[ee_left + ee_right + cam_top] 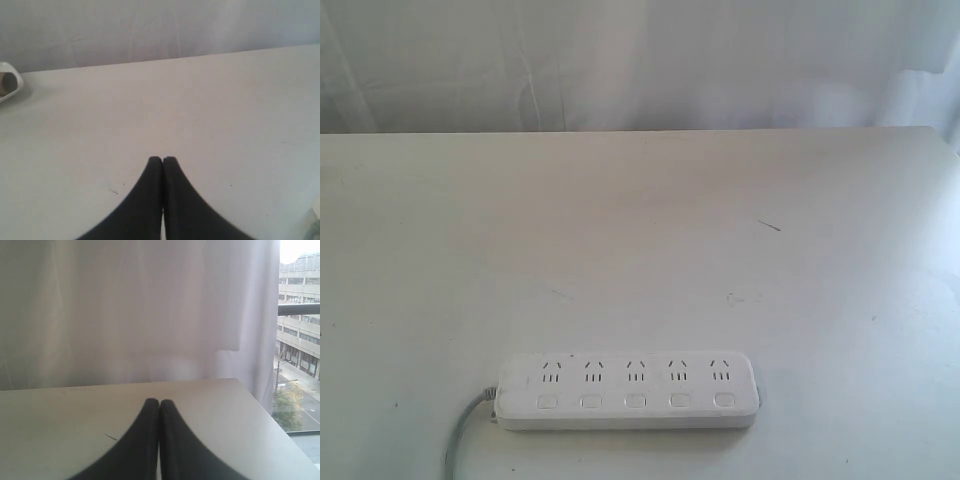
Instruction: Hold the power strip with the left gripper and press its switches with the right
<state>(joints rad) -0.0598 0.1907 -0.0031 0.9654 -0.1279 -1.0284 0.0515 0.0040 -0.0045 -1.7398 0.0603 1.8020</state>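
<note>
1. In the lower middle of the exterior view, flat on the white table (640, 250): the power strip (628, 391), long side running left to right across the frame.
2. Along its near edge, the switches (635, 401): five in one row, one below each socket group, all in plain sight.
3. From its left end, a grey cord (465, 428), curving down toward the lower left edge of the frame.
4. In the left wrist view, the left gripper (162, 161): pinched fully together, black fingers meeting tip to tip, holding nothing, tabletop beyond the tips.
5. In the right wrist view, the right gripper (159, 402): likewise pressed closed and empty, pointing across the table toward a white curtain (125, 315), with a window (297, 340) and buildings beside it.
6. Cannot tell how the strip lies relative to either claw, since no single picture holds both strip and gripper.
7. At the rim of the left wrist view, a small white rounded object (7, 85), too cropped to name.
</note>
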